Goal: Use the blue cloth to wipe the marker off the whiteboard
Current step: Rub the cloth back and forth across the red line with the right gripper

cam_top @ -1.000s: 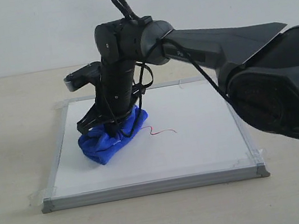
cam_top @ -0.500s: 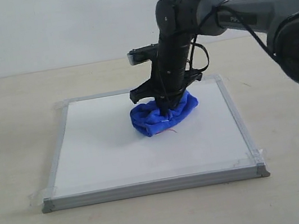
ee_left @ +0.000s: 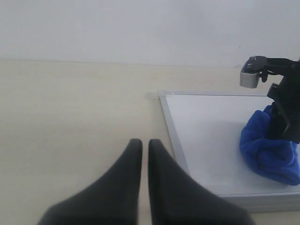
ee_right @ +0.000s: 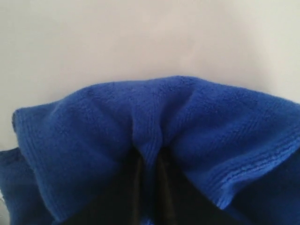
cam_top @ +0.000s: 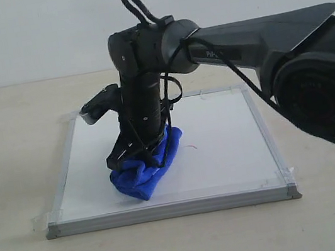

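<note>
The whiteboard (cam_top: 224, 161) lies flat on the table, grey-framed. My right gripper (cam_top: 141, 160) points down onto it, shut on the blue cloth (cam_top: 144, 172), which is pressed to the board left of centre, towards the front. A fold of the blue cloth (ee_right: 164, 117) is pinched between the dark fingers of the right gripper (ee_right: 149, 161). Of the marker (cam_top: 189, 148) only a very faint trace shows, just right of the cloth. My left gripper (ee_left: 141, 144) is shut and empty over the bare table, beside the whiteboard's (ee_left: 206, 136) frame. From there the blue cloth (ee_left: 271, 152) is also visible.
The right arm (cam_top: 237, 44) reaches in from the right over the board's back half. Clear tape bits (cam_top: 42, 218) sit at the board's corners. Beige tabletop (cam_top: 13, 156) surrounds the board on all sides.
The right gripper swept the cloth right over the red squiggle, then back left and towards the front. The clear red line from a second ago is now only a faint trace.
</note>
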Robot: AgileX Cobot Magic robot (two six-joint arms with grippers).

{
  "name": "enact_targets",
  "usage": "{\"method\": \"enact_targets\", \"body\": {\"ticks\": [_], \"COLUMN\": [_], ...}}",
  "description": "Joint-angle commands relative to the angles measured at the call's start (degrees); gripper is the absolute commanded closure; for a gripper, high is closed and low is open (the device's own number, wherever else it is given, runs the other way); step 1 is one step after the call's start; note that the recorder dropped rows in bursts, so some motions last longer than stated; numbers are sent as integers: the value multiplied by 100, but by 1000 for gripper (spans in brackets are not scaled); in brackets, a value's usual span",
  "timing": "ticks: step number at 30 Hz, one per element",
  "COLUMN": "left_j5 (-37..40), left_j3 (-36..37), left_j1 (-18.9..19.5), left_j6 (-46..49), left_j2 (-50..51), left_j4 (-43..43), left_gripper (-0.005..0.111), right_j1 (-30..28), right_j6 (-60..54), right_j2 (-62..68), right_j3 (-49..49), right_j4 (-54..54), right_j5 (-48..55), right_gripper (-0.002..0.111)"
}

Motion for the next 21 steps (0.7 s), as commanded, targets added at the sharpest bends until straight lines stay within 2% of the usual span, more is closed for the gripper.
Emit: {"method": "enact_targets", "body": {"ticks": [1,5,10,14,16,19,21], "left_j5": [-43,-43,-43,-43,-43,-43,-43], "left_j3": [17,17,17,17,17,17,17], "left_j1": [16,16,16,16,16,16,16], "left_j6": [9,9,9,9,9,9,9], "left_j2": [-20,-20,-20,-20,-20,-20,-20], "left_j4": [7,7,7,7,7,7,7], "left_gripper": [102,102,102,102,102,102,102], "right_j1": [1,-523,-1916,-2677,-2660,-2236,-1948], "right_j6": [511,915,1201,1344,1287,692,581], "right_j2": [410,410,-4,-325,-448,-458,-458], "right_j3": [276,301,1547,1803,1803,1803,1803], "right_j4": [-109,-367,-392,-169,315,1427,1624], "right_j5": [430,430,430,430,430,-73,-348], "right_gripper": [108,108,108,108,108,108,108]}}
